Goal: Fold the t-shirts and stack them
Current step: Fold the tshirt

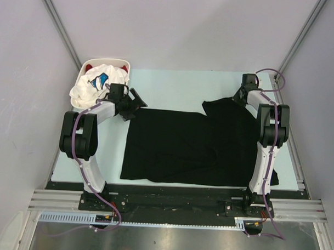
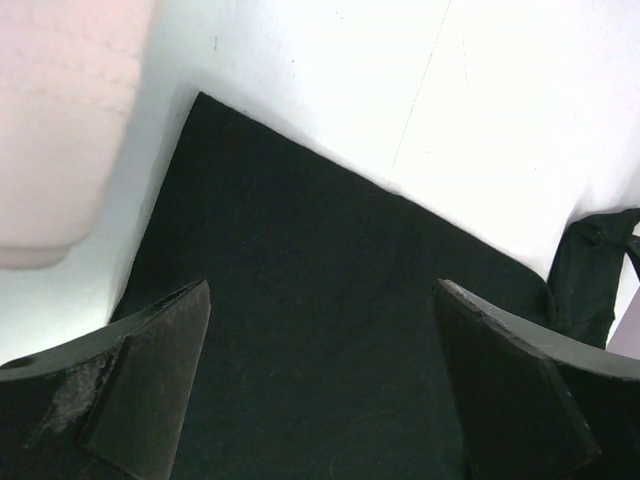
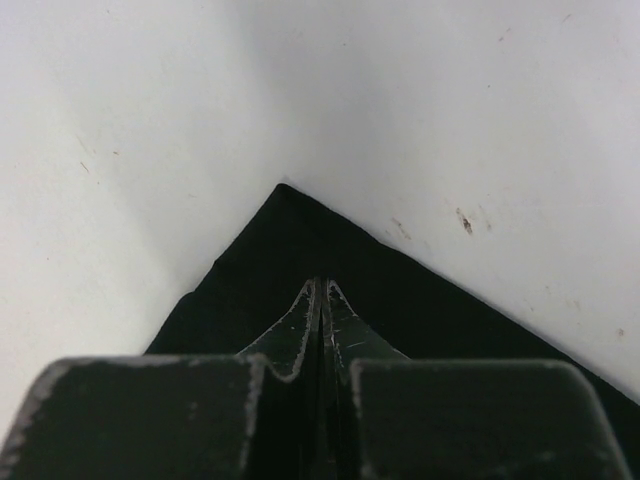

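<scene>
A large black t-shirt lies spread flat on the table. My left gripper hovers over its far left corner, open, with only black cloth between the fingers. My right gripper is at the shirt's far right corner. Its jaws are shut, apparently pinching the black cloth, whose pointed corner sticks out past the tips. A white t-shirt with blue print is heaped in the basket, with a bit of red cloth behind it.
The white oval basket stands at the far left corner of the table, and shows blurred in the left wrist view. Grey walls close in both sides. Bare table lies beyond the shirt.
</scene>
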### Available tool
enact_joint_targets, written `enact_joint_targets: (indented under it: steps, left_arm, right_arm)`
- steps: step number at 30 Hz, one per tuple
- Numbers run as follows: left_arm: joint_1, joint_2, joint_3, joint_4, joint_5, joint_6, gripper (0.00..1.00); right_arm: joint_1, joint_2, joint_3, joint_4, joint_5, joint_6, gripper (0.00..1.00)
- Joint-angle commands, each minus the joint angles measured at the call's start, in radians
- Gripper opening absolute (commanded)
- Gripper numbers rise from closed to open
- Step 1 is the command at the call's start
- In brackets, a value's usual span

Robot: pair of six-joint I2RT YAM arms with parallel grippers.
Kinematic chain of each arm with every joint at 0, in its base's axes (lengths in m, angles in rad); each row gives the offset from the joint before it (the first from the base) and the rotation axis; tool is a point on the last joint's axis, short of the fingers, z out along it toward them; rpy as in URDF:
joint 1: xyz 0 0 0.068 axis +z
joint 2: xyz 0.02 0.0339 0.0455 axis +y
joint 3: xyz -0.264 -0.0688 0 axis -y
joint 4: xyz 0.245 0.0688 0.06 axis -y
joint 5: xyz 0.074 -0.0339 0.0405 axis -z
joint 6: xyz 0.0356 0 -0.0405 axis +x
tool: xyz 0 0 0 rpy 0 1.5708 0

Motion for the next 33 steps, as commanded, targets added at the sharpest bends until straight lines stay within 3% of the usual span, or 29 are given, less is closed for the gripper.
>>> enact_joint_targets:
  steps: [1,14,17,20,33]
  left_arm:
    - [0.007,-0.01,0.047,-0.006,-0.006,0.027,0.97]
    - [0.008,-0.024,0.085,-0.036,-0.012,0.044,0.97]
    - [0.01,-0.023,0.079,-0.032,-0.006,0.042,0.97]
    - [0.008,-0.023,0.077,-0.03,-0.004,0.042,0.97]
    - [0.01,-0.012,0.073,-0.027,-0.007,0.044,0.97]
  right_arm:
    - [0.002,0.015,0.041,-0.022,-0.003,0.005,0.0]
    - [0.01,-0.157,-0.013,0.024,0.018,-0.021,0.0]
    - [0.009,-0.161,-0.013,0.004,0.031,-0.02,0.56]
    - [0.007,-0.16,-0.024,-0.004,0.044,-0.018,0.71]
    - [0.002,-0.098,-0.042,0.01,0.005,0.016,0.63]
